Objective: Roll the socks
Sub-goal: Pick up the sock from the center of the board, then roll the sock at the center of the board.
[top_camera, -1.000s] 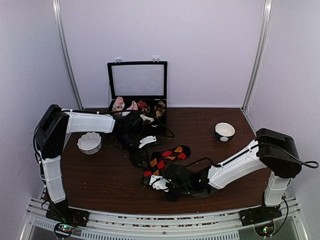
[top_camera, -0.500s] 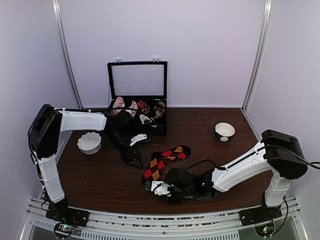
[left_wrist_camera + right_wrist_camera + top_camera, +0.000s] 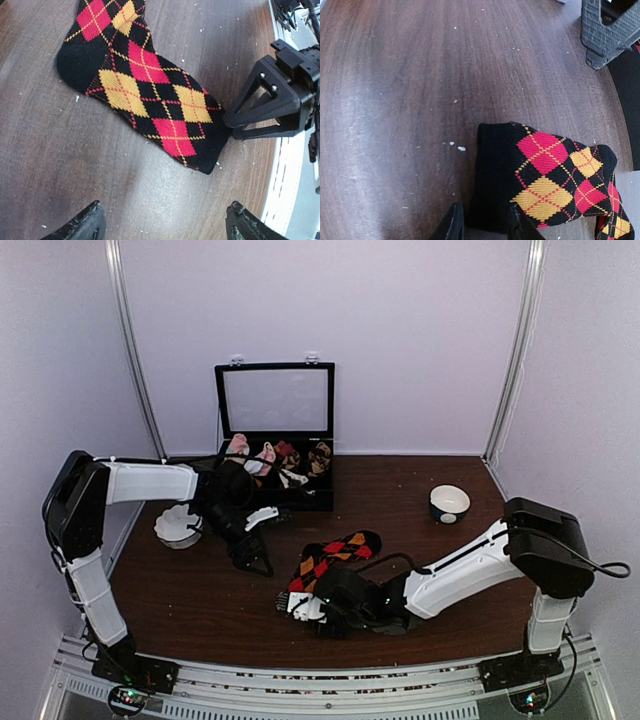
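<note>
Nearest you, one right gripper [image 3: 485, 224], low at the near end of the sock, fingers narrowly parted astride its black edge and not clamped, placed to start the roll from that end, by my judgement. Next, one argyle sock [image 3: 150, 95], black with red and orange diamonds, flat on the table [image 3: 200, 600] near the middle, running away from you to the right; whether a second lies beneath it cannot be told. Beyond, one left gripper [image 3: 165, 227], wide and empty, hanging just left of the sock, probably waiting to steady it. Farther, two bowls: a white scalloped bowl [image 3: 178, 525] left, a dark bowl [image 3: 449, 503] right. At the back, one open case [image 3: 275, 368] with several sock bundles [image 3: 265, 453], too small to count.
</note>
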`<state>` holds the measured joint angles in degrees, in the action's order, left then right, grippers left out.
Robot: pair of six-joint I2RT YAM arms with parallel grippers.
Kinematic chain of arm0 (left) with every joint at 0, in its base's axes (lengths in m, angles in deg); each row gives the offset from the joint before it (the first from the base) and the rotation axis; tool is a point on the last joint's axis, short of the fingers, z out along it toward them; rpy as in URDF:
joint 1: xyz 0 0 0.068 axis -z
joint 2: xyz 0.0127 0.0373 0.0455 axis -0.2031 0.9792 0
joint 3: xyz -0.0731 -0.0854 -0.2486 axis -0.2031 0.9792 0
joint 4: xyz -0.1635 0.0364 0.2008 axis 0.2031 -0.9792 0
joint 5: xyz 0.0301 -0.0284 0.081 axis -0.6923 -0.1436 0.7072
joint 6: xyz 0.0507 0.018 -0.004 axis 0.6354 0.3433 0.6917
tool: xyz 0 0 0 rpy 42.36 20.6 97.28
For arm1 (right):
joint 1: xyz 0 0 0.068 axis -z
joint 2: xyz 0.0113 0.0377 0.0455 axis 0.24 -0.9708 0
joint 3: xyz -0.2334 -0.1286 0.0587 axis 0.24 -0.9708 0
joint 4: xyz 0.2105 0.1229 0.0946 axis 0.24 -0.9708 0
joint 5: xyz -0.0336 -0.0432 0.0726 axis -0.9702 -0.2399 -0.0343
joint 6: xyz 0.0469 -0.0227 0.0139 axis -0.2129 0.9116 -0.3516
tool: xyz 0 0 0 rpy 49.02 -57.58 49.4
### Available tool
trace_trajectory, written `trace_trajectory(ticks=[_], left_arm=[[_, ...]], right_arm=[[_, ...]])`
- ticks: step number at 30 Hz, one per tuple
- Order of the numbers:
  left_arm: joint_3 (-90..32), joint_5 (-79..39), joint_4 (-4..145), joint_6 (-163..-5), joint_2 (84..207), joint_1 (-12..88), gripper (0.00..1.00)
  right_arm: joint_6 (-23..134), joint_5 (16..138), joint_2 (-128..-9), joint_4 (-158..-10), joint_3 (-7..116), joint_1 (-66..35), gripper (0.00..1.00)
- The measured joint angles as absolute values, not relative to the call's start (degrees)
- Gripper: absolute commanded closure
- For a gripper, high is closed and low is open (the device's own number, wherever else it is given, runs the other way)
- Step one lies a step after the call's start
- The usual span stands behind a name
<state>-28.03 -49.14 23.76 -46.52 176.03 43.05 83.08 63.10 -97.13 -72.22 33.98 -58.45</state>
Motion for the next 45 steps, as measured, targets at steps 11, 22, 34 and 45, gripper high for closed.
trace_trajectory(ticks=[11, 22, 34, 45], left_arm=[[-27.02, -48.99, 21.29, -42.32, 171.4, 42.88, 0.14], [-18.46, -49.18, 21.1, -35.55, 165.87, 42.9, 0.17], [-17.8, -45.73, 24.75, -30.65, 165.89, 50.94, 0.22], [-20.51, -33.56, 33.32, -30.08, 172.38, 62.85, 0.36]], right_arm=[[76.74, 69.53, -99.16, -75.48, 37.46, -55.32, 1.0], [67.21, 80.15, -98.7, -76.52, 37.52, -51.41, 1.0], [40.7, 103.82, -98.37, -67.78, 31.8, -42.52, 1.0], [20.37, 111.62, -99.23, -52.79, 27.91, -39.37, 1.0]])
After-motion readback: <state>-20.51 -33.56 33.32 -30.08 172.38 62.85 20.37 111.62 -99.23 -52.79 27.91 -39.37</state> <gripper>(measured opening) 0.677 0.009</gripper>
